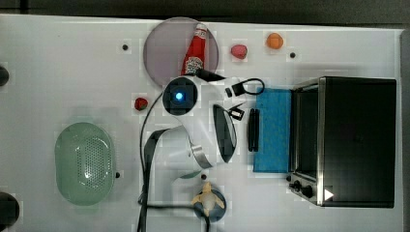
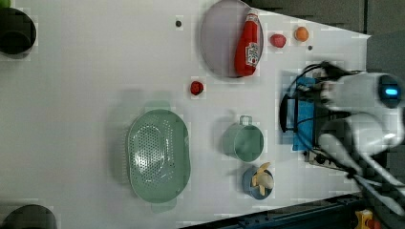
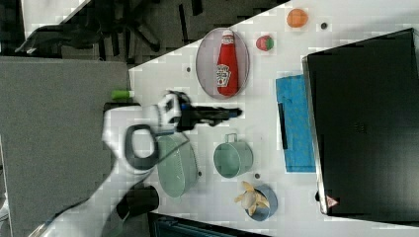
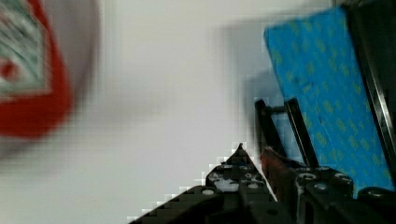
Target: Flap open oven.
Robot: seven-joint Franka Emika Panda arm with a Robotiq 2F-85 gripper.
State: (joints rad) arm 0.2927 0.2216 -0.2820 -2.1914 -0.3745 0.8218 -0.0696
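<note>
Honestly, the oven (image 1: 358, 140) at 3 o'clock in the top view already has its door (image 1: 273, 130) flat, so I'd just lift the gripper (image 1: 235, 113) clear of the handle (image 1: 253, 129), with its fingers nearly closed.

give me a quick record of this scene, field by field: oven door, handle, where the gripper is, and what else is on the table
oven door: the oven has its blue flap door lying down flat, open
handle: dark bar handle at the door's outer edge, nothing gripping it
gripper: gripper is above the table, apart from the handle
plate: ketchup bottle lies on the round plate
other items: green colander, green cup, strawberry, blue bowl
</note>
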